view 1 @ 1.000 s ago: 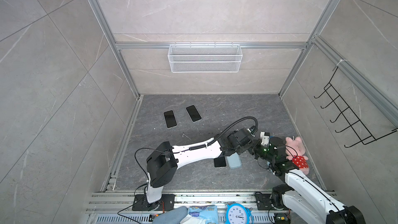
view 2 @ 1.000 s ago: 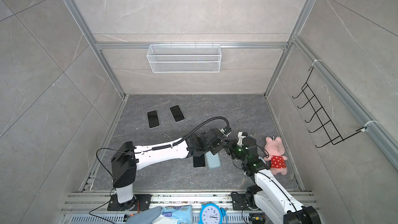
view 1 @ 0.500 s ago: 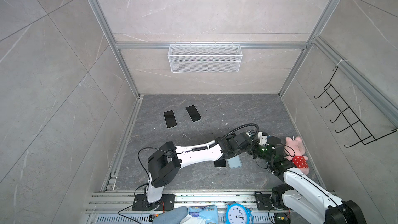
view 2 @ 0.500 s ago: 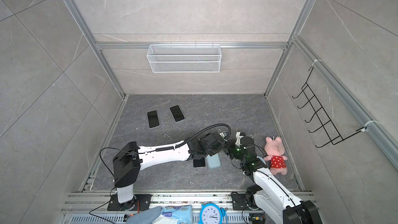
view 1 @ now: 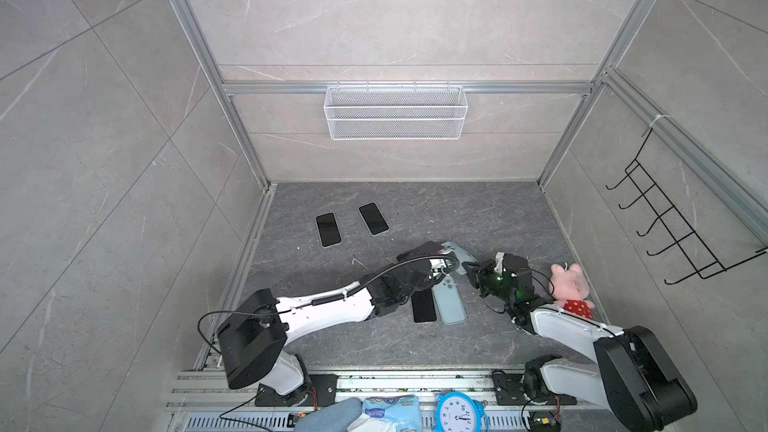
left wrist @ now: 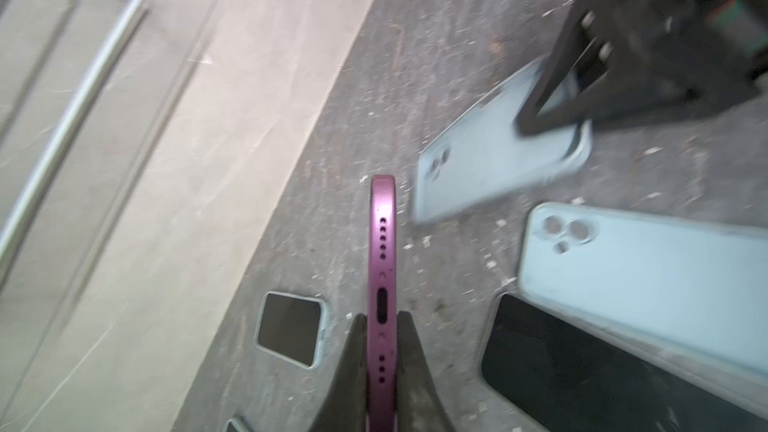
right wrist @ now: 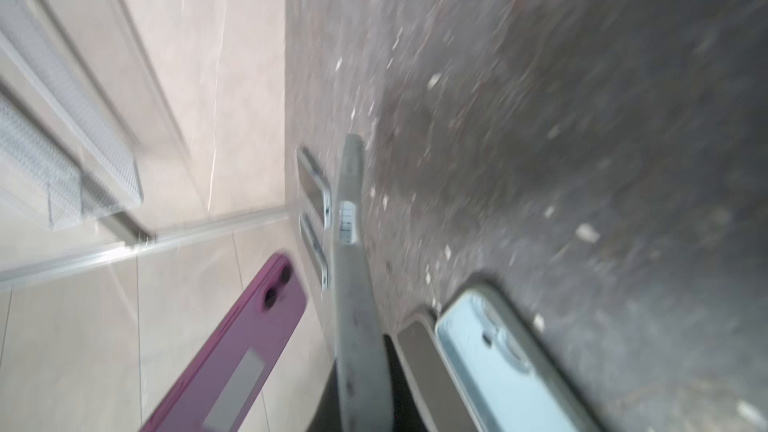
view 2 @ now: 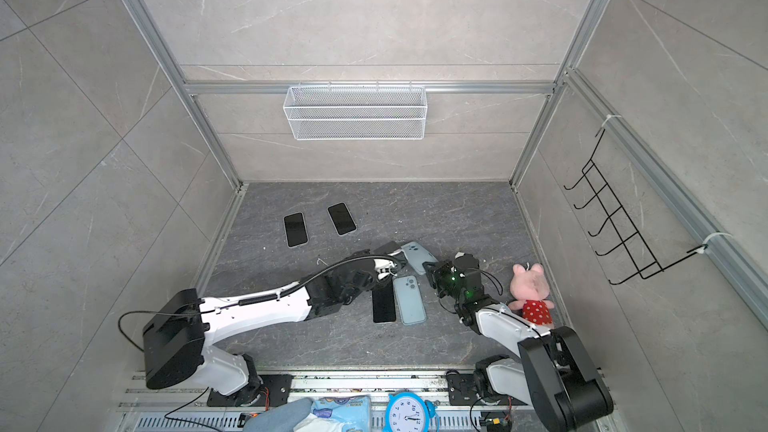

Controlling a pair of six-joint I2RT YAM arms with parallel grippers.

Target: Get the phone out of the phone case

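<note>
Blurring in both wrist views hides detail. The left gripper [left wrist: 381, 320] clamps the purple phone [left wrist: 383, 234], clear of the pale case [left wrist: 490, 160] pinched by the right gripper [right wrist: 360, 355]; both have shifted toward the back wall [view 1: 395, 14]

Enclosure with pale, marble-veined tile walls [view 1: 395, 14], framed by aluminium posts [view 1: 203, 64]. The floor [view 1: 478, 209] is dark grey stone-patterned. A white wire basket [view 1: 395, 114] hangs on the far wall and a black hook rack [view 1: 669, 222] on the right wall. Lighting is even and diffuse.
</note>
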